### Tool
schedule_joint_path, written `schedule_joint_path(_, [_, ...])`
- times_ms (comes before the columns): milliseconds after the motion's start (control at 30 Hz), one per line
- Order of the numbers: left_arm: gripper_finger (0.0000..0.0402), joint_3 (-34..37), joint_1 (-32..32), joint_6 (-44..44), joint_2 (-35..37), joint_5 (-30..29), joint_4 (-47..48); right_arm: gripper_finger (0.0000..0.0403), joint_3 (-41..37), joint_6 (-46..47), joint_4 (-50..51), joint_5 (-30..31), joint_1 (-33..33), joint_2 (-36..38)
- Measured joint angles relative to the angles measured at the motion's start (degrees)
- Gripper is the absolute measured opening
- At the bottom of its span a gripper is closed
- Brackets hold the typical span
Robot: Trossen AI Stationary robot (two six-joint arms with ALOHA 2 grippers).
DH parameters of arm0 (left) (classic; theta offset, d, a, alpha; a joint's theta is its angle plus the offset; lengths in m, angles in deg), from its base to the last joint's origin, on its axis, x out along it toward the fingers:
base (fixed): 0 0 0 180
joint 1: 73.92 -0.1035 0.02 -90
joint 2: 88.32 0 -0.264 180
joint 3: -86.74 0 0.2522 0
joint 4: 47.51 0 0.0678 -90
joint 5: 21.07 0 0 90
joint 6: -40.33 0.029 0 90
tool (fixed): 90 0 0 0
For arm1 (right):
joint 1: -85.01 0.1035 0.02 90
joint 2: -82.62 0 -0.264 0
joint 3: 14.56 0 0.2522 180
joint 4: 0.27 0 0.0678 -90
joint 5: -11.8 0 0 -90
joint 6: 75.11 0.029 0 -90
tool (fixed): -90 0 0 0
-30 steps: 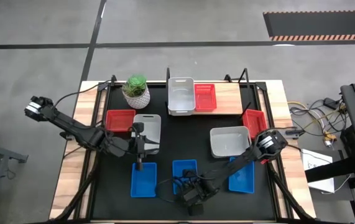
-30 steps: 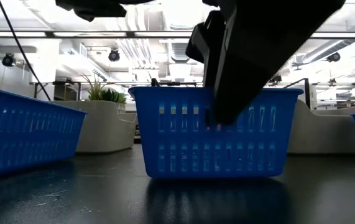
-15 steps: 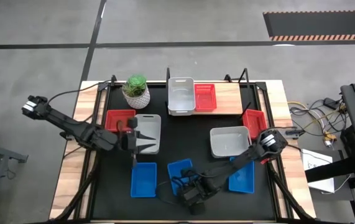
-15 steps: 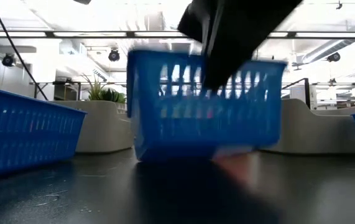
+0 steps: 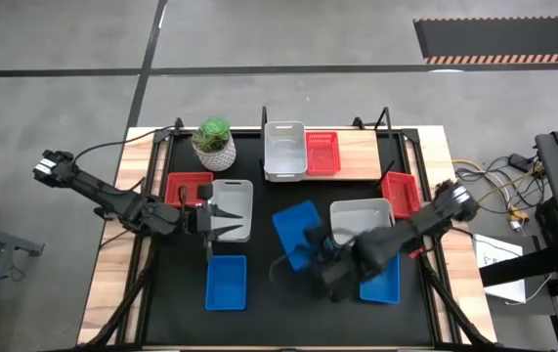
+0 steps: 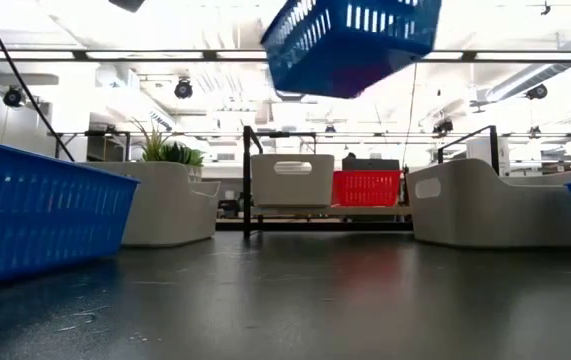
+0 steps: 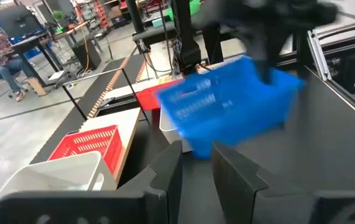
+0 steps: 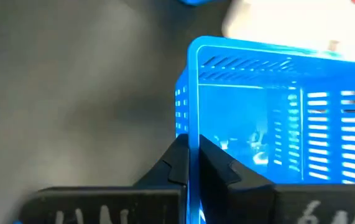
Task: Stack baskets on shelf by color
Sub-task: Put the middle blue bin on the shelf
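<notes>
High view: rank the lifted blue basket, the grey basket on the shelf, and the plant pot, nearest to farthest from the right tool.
1. Lifted blue basket: its wall is pinched in the right tool, mid-table.
2. Grey basket on the shelf: at the back, left end of the shelf.
3. Plant pot: back left corner.

A bright blue slotted basket (image 5: 296, 233) hangs above the black tabletop (image 5: 259, 293), pinched on its rim by the dark right gripper (image 8: 193, 163). Two more blue baskets lie near: one at left (image 5: 226, 283), one at right (image 5: 380, 279). Three pale white-grey baskets show: one on the light-brown wooden shelf (image 5: 359, 154) at far centre (image 5: 284, 150), one left of middle (image 5: 232, 208), one right (image 5: 361, 221). Red mesh-patterned baskets sit one on the shelf (image 5: 321, 153), one at far left (image 5: 189, 188) and one at far right (image 5: 399, 192). A green plant stands in a white ribbed pot (image 5: 214, 144).
</notes>
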Motion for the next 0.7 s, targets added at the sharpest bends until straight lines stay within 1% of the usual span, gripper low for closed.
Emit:
schedule_joint_path(167, [0.007, 0.1, -0.1, 0.6, 0.1, 0.0, 0.0, 0.0009, -5.8, -4.6, 0.1, 0.5, -6.8, 8.5])
schedule_joint_path(300, [0.007, 0.1, 0.0, 1.9, -0.2, 0.0, -0.6, 0.0009, -11.8, -10.4, -0.3, 0.7, -15.2, 15.7])
schedule_joint_path(400, [0.007, 0.2, 0.0, 2.3, -0.2, 0.0, -0.5, 0.0009, -17.3, -15.6, -3.2, -0.1, -22.9, 21.5])
schedule_joint_path(533, [0.007, -0.3, 0.0, 4.8, -0.2, 0.0, -0.5, 0.0009, -25.7, -22.1, -8.1, -7.6, -35.8, 28.3])
schedule_joint_path(700, [0.007, -0.6, 0.0, 5.0, -0.2, 0.0, -0.5, 0.0009, -35.4, -26.0, -14.1, -17.9, -52.1, 34.3])
